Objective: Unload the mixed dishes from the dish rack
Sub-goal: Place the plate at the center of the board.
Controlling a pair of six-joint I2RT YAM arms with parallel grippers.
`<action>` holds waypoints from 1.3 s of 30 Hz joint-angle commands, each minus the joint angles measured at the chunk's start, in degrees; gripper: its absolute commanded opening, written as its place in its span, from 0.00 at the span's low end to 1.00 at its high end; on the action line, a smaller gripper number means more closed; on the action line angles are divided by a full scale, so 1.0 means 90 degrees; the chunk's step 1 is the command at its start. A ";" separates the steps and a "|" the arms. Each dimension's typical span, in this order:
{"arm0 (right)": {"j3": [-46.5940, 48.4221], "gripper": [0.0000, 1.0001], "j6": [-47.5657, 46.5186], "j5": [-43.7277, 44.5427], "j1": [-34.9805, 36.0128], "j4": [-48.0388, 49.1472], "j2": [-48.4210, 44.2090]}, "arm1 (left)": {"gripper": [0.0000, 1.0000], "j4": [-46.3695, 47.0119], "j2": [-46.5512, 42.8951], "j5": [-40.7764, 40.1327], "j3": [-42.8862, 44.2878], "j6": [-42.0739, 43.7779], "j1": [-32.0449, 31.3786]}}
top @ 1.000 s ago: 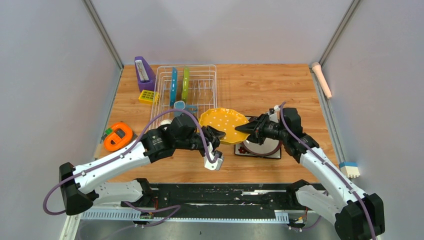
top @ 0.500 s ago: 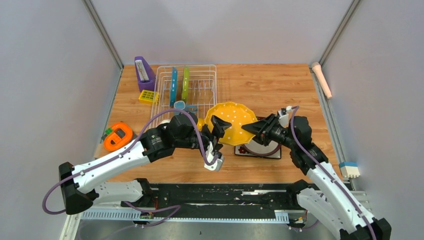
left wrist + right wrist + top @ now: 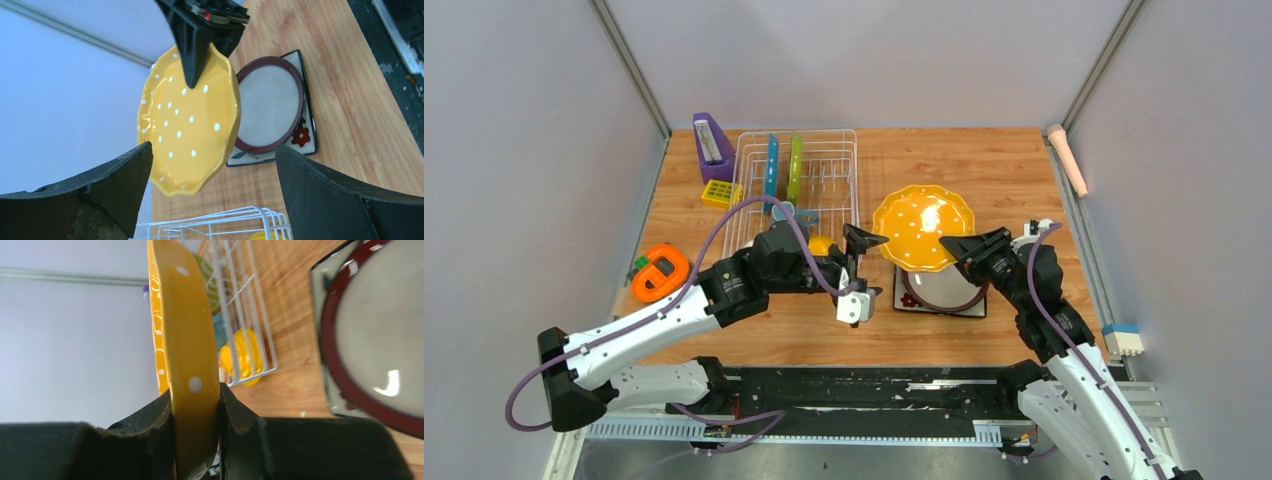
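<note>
My right gripper (image 3: 957, 250) (image 3: 196, 395) is shut on the rim of the yellow white-dotted plate (image 3: 922, 226) (image 3: 190, 125) (image 3: 182, 340), holding it tilted in the air over the back of the red-rimmed white plate (image 3: 939, 291) (image 3: 270, 110) (image 3: 380, 340). That plate lies on the dark square plate (image 3: 902, 303) (image 3: 306, 140). My left gripper (image 3: 862, 272) (image 3: 214, 147) is open and holds nothing, just left of the yellow plate and apart from it. The white dish rack (image 3: 839, 170) (image 3: 215, 225) holds a blue plate (image 3: 771, 168), a green plate (image 3: 795, 166), a mug (image 3: 783, 210) and a yellow bowl (image 3: 821, 245) (image 3: 242, 357).
An orange tape measure (image 3: 661, 272) lies at the left edge. A purple slanted holder (image 3: 713, 146) and a small yellow grid block (image 3: 721, 193) sit left of the rack. A pink tube (image 3: 1067, 158) and a sponge (image 3: 1124, 340) are along the right rail.
My left gripper opened and let go of the yellow plate. The right gripper carried the plate right and back, tipping it up over the stacked plates.
</note>
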 commanded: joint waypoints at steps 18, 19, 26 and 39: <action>0.0118 0.00 -0.1356 0.2750 -0.0107 -0.1511 -0.1030 | 1.00 -0.0557 -0.0095 -0.7215 -0.0258 -0.8969 0.0223; 0.0068 0.00 -0.1367 0.2810 -0.0113 -0.1585 -0.1096 | 1.00 -0.0608 -0.0136 -0.7220 -0.0319 -0.9152 0.0361; -0.0098 0.00 -0.1395 0.2947 -0.0113 -0.1978 -0.1149 | 1.00 -0.0762 -0.0450 -0.7180 -0.0795 -0.9448 0.0705; -0.0221 0.00 -0.1133 0.3028 -0.0109 -0.2102 -0.0532 | 1.00 -0.0597 -0.0650 -0.7352 -0.1182 -0.9444 0.0813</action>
